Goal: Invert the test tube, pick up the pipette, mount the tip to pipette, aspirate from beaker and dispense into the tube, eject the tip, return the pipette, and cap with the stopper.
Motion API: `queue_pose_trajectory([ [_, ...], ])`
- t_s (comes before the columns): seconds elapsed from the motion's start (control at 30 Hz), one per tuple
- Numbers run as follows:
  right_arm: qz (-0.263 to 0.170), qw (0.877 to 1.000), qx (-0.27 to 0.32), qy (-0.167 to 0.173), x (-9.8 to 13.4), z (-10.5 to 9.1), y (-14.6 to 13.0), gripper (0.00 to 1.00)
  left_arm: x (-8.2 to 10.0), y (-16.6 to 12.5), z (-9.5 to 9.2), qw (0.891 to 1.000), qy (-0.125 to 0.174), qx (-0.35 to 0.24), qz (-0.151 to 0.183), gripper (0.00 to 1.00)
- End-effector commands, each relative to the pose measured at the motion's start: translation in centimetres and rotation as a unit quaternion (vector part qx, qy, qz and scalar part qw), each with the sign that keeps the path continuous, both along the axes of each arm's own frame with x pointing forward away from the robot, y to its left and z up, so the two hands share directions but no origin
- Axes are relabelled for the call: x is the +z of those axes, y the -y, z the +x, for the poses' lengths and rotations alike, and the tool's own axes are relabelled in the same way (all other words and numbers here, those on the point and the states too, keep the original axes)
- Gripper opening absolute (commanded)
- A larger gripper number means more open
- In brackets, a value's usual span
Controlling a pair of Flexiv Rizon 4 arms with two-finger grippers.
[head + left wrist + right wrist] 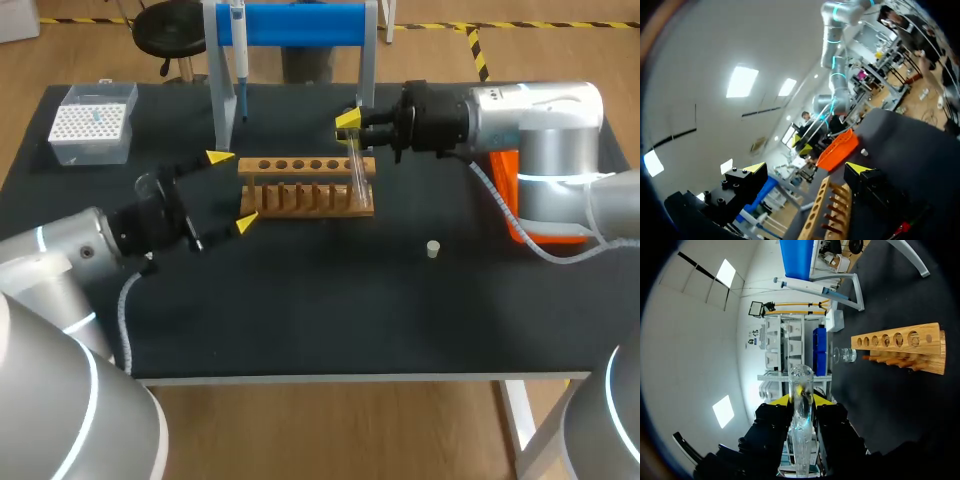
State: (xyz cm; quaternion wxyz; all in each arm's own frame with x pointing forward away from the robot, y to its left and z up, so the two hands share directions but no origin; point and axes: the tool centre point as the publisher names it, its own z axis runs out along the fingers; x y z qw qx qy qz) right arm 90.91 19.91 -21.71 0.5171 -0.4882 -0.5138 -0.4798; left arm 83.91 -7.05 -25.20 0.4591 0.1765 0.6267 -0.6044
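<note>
One test tube (801,415) sat pinched in right fingers (347,120); left fingers (219,157) spread wide beside one rack (310,195); one stopper (433,248) lay apart.

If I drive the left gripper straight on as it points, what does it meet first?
Probably the right gripper with the test tube it holds: it sits right ahead of the left gripper, in line with its open jaws.
</note>
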Motion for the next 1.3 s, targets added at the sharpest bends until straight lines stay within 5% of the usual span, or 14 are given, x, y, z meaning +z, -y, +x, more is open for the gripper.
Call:
queue_pose_trajectory([
  [0.03, -0.001, 1.000, -0.001, 0.000, 0.1, -0.1, 0.0, 0.00, -0.1, 0.8, -0.4, 0.973, 0.196, -0.001, 0.119, 1.00],
  [0.17, -0.001, 1.000, -0.001, 0.000, 0.1, -0.1, 0.0, 0.00, 0.6, 2.0, -0.2, 0.958, 0.211, 0.016, 0.196, 1.00],
  [0.33, -0.001, 1.000, -0.001, 0.000, 0.1, -0.1, 0.0, 0.00, 0.8, 2.9, 0.4, 0.950, 0.206, 0.016, 0.235, 1.00],
  [0.87, -0.001, 1.000, -0.001, 0.000, 0.1, -0.1, 0.0, 0.00, 0.8, 6.9, -0.3, 0.946, 0.260, -0.050, 0.185, 1.00],
  [1.3, -0.001, 1.000, -0.001, 0.000, 0.1, -0.1, 0.0, 0.00, 3.3, 11.2, -2.3, 0.933, 0.310, -0.097, 0.157, 1.00],
])
